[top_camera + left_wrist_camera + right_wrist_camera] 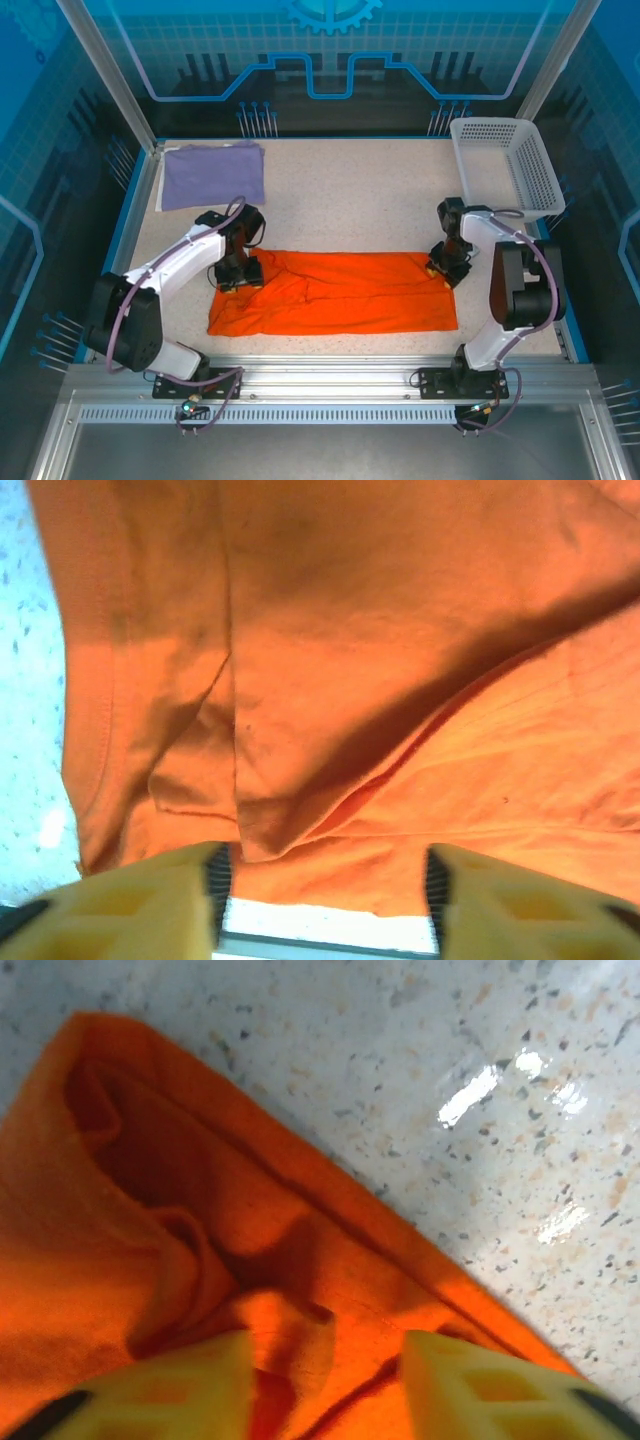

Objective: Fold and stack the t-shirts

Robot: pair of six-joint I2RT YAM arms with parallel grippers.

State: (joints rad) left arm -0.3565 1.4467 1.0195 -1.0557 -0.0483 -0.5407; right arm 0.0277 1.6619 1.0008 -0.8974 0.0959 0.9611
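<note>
Speckled table top (350, 190) carried everything. The orange t-shirt (340, 295) lay across the centre of the overhead frame as a long doubled band; I judged a crosswise fold was due next. The lavender t-shirt (212, 175) sat folded at upper left, presumably as the base of the stack. The white mesh basket (540, 170) stood at upper right, clear of the cloth. The left gripper (238, 275) stood at the band's upper left corner and the right gripper (445, 268) at its upper right, one per end for an even lift. Both pincers were spread, with cloth edge not yet pinched.
</note>
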